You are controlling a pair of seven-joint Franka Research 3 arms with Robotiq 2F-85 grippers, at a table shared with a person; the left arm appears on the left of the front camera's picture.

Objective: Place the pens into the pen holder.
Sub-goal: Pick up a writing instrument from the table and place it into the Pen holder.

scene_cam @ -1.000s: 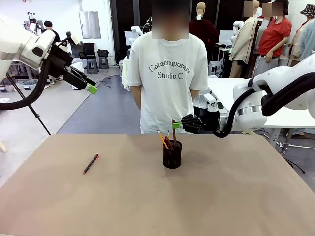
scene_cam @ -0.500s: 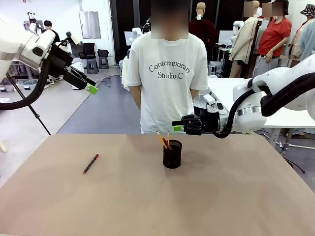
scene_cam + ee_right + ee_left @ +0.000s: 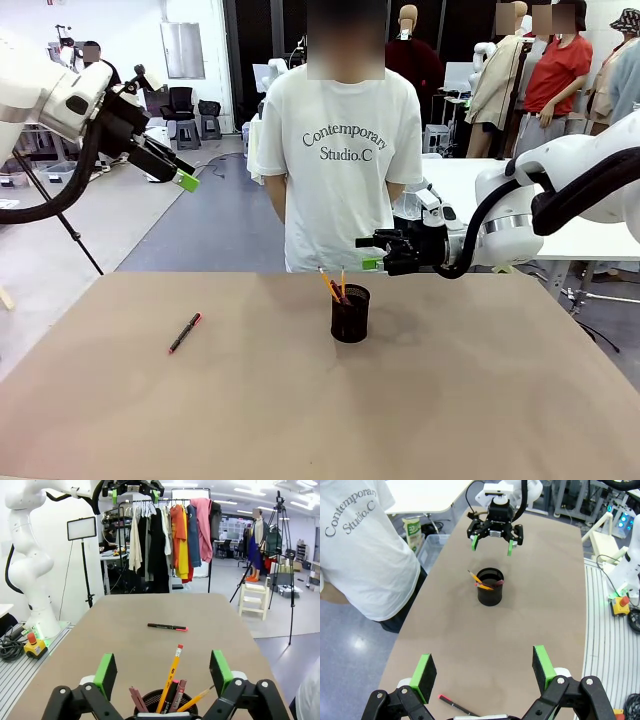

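R gripper [image 3: 370, 254] jaws wide, empty, pen holder [image 3: 350, 318] w/ pencils [image 3: 172, 675] just below them, so a low swing could snag a tip & topple it; L gripper [image 3: 185, 180] jaws wide, empty, black pen [image 3: 184, 333] far below, flat on table [image 3: 480, 400], easy to miss.

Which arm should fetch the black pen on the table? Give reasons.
Left, probably: the left gripper hangs open on the same side as the black pen; the right gripper is open by the pen holder.
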